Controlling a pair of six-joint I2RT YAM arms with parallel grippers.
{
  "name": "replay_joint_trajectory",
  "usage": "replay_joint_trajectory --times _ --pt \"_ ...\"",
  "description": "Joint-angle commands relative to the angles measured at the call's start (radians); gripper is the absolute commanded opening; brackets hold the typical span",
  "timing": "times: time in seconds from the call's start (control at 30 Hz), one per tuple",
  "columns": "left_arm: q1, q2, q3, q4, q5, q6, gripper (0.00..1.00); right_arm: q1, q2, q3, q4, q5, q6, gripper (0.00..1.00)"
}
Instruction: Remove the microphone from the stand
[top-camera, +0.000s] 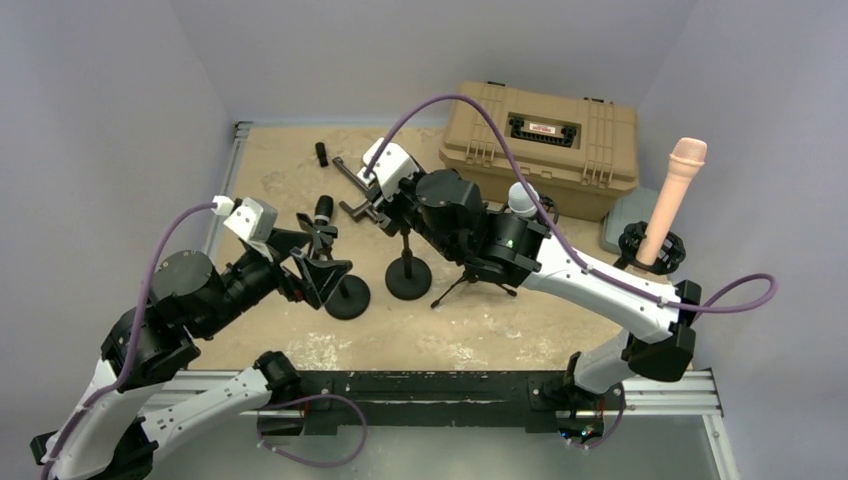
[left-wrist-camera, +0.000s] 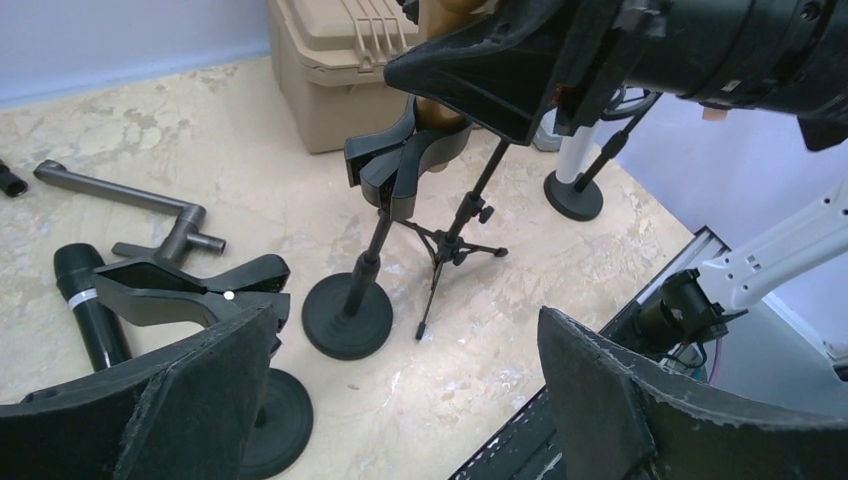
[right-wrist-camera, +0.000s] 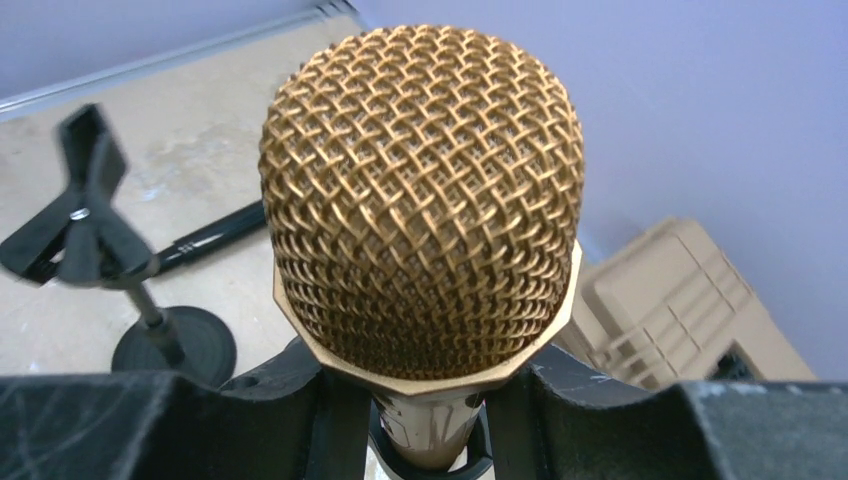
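Note:
A gold microphone with a mesh head (right-wrist-camera: 425, 190) stands upright in the clip (left-wrist-camera: 400, 165) of the middle stand, whose round base (left-wrist-camera: 347, 316) rests on the table. My right gripper (right-wrist-camera: 428, 420) is shut on the microphone's body just below the head, one finger on each side. In the top view the right gripper (top-camera: 385, 205) covers the microphone. My left gripper (left-wrist-camera: 400, 400) is open and empty, high above the table beside the left stand (top-camera: 345, 290); it also shows in the top view (top-camera: 320, 255).
A black microphone (left-wrist-camera: 90, 305) and a T-shaped bar (left-wrist-camera: 150, 205) lie at the left. The left stand's clip (left-wrist-camera: 190, 290) is empty. A small tripod stand (left-wrist-camera: 455, 245), a tan case (top-camera: 545, 145) and a pink microphone (top-camera: 675, 195) on its own stand are at the right.

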Motion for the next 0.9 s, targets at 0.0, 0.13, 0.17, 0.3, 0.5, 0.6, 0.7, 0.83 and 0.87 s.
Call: replay_joint_trajectory --times 0.0,0.13,0.17,0.3,0.5,0.6,0.7,0.83,0.87 --pt "-0.003 -0.032 -0.075 0.122 0.067 0.031 1.00 -0.030 -0.096 -0.054 0.122 -0.250 -0.129 0.00" --pt "-0.003 -0.010 -0.107 0.167 0.113 0.104 0.98 -0.076 -0.118 -0.061 0.112 -0.354 -0.130 0.00" --pt "-0.003 -0.005 -0.120 0.186 0.118 0.130 0.97 -0.084 -0.122 -0.066 0.114 -0.377 -0.129 0.00" --pt "-0.003 0.048 -0.133 0.247 0.173 0.202 0.99 -0.109 -0.120 -0.065 0.108 -0.434 -0.145 0.00" --pt "-0.004 0.181 -0.124 0.314 0.172 0.278 1.00 -0.150 -0.109 -0.030 0.076 -0.520 -0.138 0.00" --pt "-0.001 0.224 -0.142 0.359 0.161 0.292 1.00 -0.166 -0.104 -0.018 0.062 -0.549 -0.132 0.00" --pt "-0.001 0.253 -0.176 0.404 0.121 0.289 1.00 -0.178 -0.100 -0.012 0.051 -0.556 -0.130 0.00" --pt "0.010 0.256 -0.243 0.472 0.074 0.267 1.00 -0.187 -0.102 -0.007 0.047 -0.558 -0.129 0.00" --pt "0.014 0.250 -0.257 0.486 0.066 0.256 0.99 -0.188 -0.102 -0.005 0.044 -0.558 -0.129 0.00"
